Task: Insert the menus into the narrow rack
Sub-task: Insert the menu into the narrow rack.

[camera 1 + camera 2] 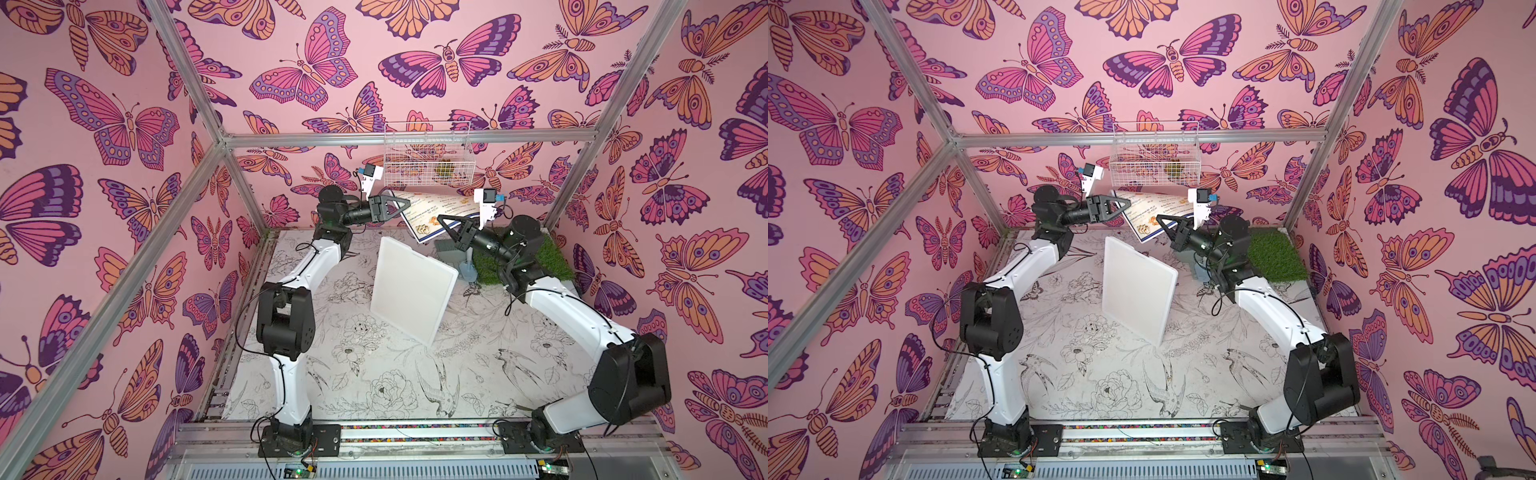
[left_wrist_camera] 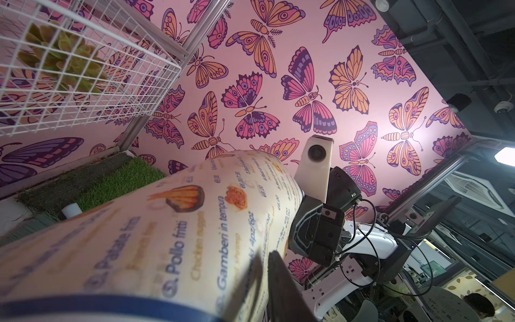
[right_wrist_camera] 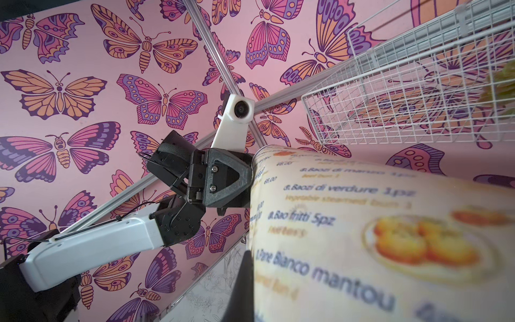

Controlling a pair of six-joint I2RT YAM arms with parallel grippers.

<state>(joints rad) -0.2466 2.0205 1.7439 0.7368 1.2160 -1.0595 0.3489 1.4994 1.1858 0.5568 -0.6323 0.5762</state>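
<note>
Aloft, bowed cream menu [image 1: 430, 207] pinched by right end effector [image 1: 442, 221]; left end effector [image 1: 408, 202] unclear.

Cannot read all of the menu [image 2: 167, 237] up close: blurred, cut off at the edge. Cannot see left claw [image 3: 249, 181] tips behind it.

**Menu sheet aloft and bowed; rack on back wall, apart from it.**

The flexible glossy cream menu sheet with a dark blue border [image 1: 430, 210] is off the tabletop [image 1: 478, 353], arched, showing text columns and small food photos. The right pincer [image 1: 441, 219] clamps its near edge and the left pincer [image 1: 406, 202] meets its left edge. The thin flat white plastic rectangular tray with rounded corners [image 1: 413, 291] sits askew mid-tabletop; whether flat or propped is unclear.
</note>
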